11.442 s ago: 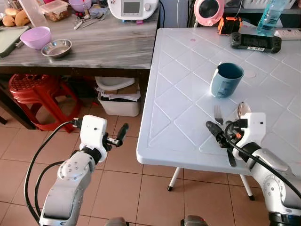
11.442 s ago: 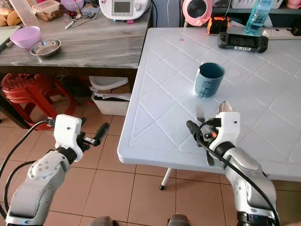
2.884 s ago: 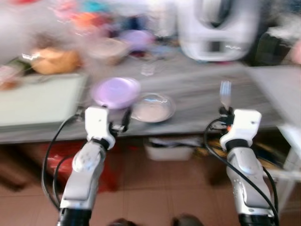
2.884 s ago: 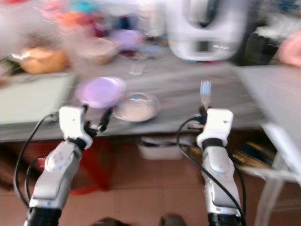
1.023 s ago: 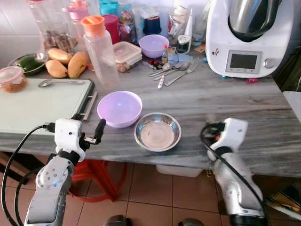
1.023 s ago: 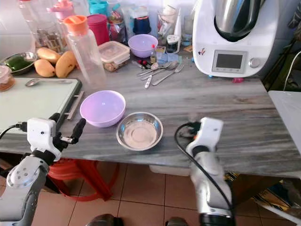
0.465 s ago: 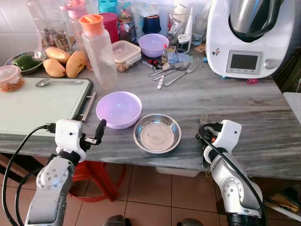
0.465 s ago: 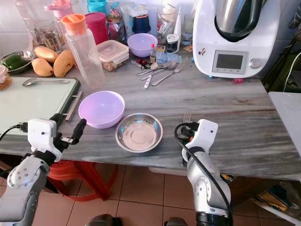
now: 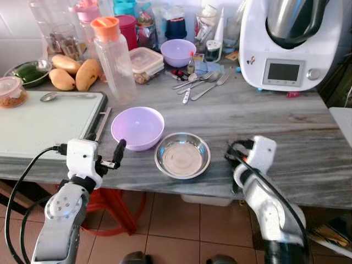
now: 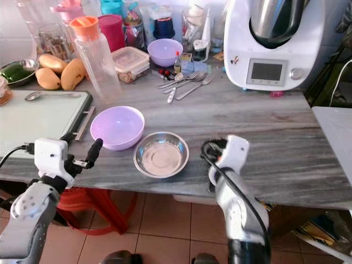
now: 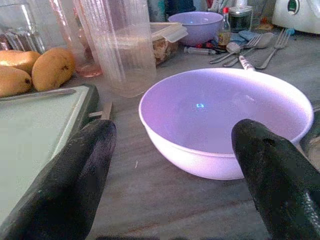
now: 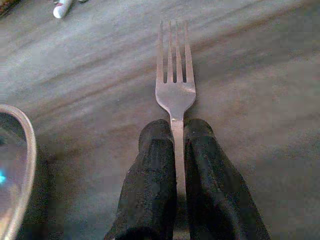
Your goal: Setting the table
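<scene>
Right fingers (image 12: 197,150) pinch fork (image 12: 174,82); left fingers (image 11: 85,165) spread.

Grey, wood-grained counter (image 9: 275,118) running the width of the view, crowded along the back. White tiled wall (image 9: 16,27) behind at the left. Terracotta floor tiles (image 9: 181,231) with pale grout below. Red plastic stool (image 9: 118,203) tucked under the counter's edge. Corner of a white table (image 10: 333,129) at the right. Even, soft daylight.
</scene>
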Motion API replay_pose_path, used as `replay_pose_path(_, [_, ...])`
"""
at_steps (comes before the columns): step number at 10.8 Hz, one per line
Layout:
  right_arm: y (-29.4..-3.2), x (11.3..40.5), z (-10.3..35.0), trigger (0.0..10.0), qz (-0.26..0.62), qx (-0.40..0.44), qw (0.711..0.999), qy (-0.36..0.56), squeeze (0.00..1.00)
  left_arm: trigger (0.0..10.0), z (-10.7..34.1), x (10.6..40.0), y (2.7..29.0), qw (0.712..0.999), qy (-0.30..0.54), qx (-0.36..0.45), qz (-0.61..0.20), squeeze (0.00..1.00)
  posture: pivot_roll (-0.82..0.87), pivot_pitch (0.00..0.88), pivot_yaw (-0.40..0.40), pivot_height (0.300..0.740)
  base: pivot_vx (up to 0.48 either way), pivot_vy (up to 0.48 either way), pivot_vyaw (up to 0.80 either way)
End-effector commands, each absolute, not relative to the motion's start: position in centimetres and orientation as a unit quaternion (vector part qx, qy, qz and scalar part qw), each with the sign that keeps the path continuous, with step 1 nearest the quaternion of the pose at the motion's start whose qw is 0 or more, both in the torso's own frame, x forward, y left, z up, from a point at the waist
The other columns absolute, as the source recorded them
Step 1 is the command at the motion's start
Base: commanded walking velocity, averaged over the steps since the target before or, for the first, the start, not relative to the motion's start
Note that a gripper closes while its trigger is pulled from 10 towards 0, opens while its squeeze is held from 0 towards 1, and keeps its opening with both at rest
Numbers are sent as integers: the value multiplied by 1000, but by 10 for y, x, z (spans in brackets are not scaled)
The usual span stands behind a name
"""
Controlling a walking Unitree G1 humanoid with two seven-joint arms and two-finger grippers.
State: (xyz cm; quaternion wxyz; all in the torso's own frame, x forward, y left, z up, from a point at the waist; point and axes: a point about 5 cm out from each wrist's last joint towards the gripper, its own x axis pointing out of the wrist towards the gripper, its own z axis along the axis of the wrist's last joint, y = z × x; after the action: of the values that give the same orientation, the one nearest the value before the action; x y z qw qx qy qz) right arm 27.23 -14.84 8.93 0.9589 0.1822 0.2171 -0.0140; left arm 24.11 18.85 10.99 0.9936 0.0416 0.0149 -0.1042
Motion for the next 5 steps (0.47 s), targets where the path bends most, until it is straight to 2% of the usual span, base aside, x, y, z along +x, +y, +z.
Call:
replay_pose_path(1, [-140,273,85,10000,4,186,954,237,0,10000,113,241,189,994,11,46,-103,0,-11,0,37,740,0,0,0])
replay_pose_path(5, [-127,279,80,10000,41,169,951,257,0,10000,113,244,184,993,9,41,-106,0,-13,0,32,740,0,0,0])
